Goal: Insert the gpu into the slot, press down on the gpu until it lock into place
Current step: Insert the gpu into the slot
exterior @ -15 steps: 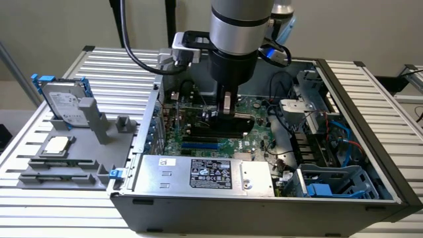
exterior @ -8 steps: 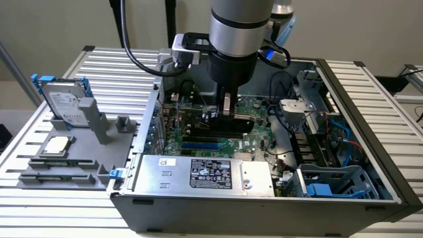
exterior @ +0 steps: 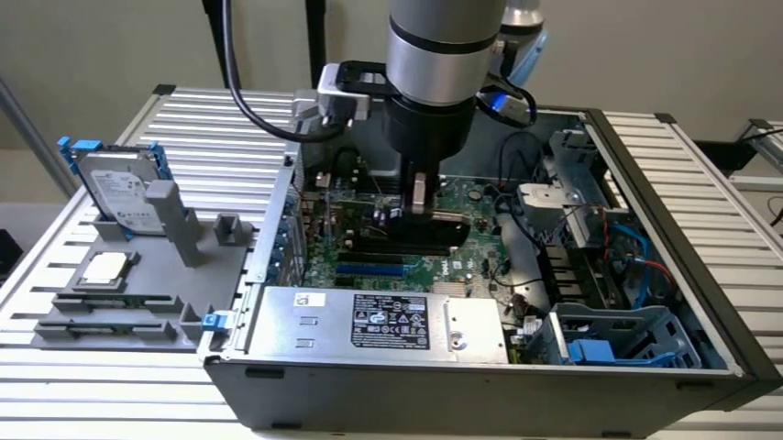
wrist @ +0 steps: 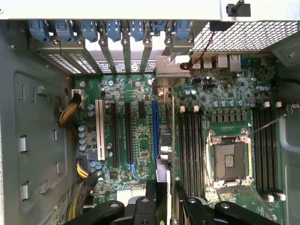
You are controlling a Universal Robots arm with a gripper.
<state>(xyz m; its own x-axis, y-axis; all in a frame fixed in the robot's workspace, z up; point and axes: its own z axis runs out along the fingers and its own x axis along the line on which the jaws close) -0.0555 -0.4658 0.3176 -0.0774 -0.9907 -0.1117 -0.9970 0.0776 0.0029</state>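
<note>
The gpu (exterior: 423,236) is a black card standing on edge under my gripper (exterior: 416,213), inside the open computer case. In the wrist view the gpu (wrist: 166,136) shows edge-on, its metal bracket towards the case's rear slot covers. My gripper (wrist: 166,187) has one finger on each side of the card and is shut on it. The blue slot (wrist: 154,126) runs right alongside the card's edge on the green motherboard (wrist: 140,93). Most of the slot's length is uncovered. I cannot tell whether the card's lower edge touches the slot.
Black memory slots (wrist: 190,150) and the CPU socket (wrist: 229,159) lie on the card's other side. A silver power supply (exterior: 380,321) fills the case's near side, and a blue drive cage (exterior: 612,339) sits at the exterior view's right. A hard drive (exterior: 116,188) stands on a grey fixture outside the case.
</note>
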